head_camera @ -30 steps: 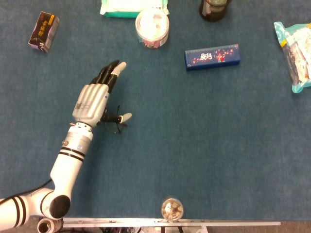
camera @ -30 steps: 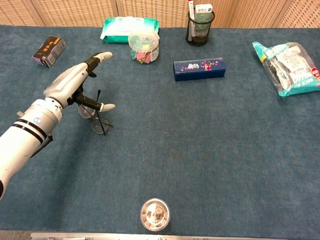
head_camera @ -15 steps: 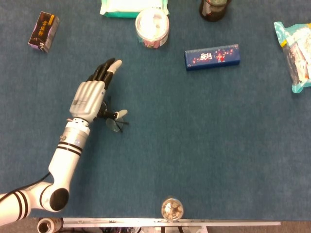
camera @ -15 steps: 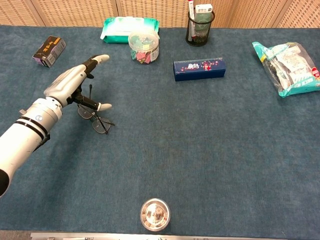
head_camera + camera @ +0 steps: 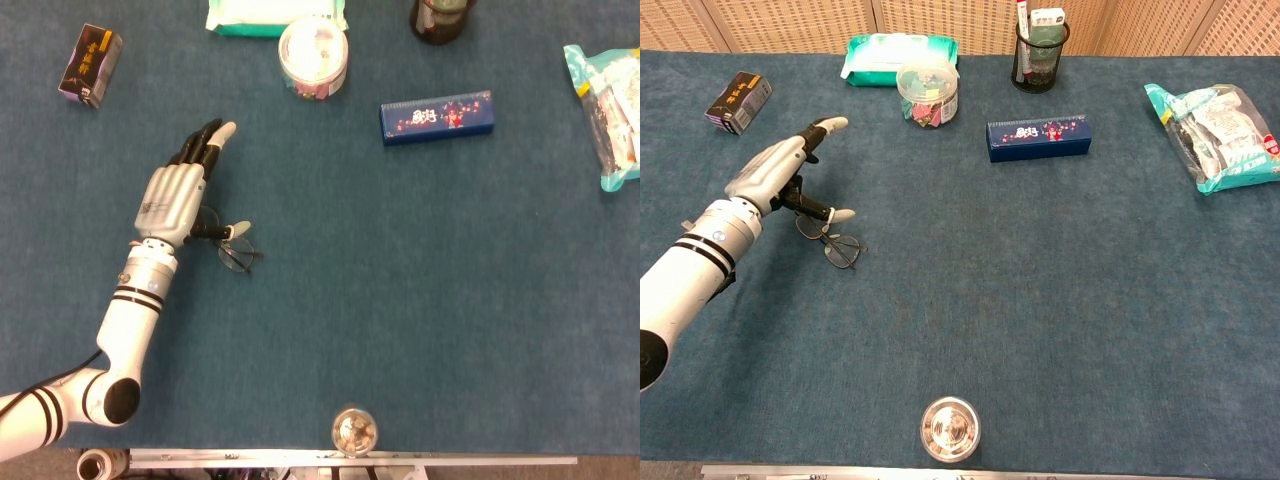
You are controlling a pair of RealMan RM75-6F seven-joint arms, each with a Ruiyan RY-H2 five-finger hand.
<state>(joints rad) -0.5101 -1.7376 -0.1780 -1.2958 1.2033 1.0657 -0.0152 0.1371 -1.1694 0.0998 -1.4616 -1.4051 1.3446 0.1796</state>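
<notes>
A: Where are the glasses [image 5: 830, 240]?
B: Lying folded on the blue desk [image 5: 1040, 290], just right of the left hand [image 5: 775, 172] and partly under its thumb.
A: Is the hand gripping them?
B: No. Its fingers [image 5: 205, 145] are stretched out straight and apart, holding nothing; whether the thumb tip touches the frame, I cannot tell.
A: And around it?
B: A dark small box [image 5: 90, 65] sits beyond the hand to its left, a round tub [image 5: 313, 57] further right, then a long blue box [image 5: 1038, 138]. A metal cup [image 5: 950, 429] stands at the near edge.
</notes>
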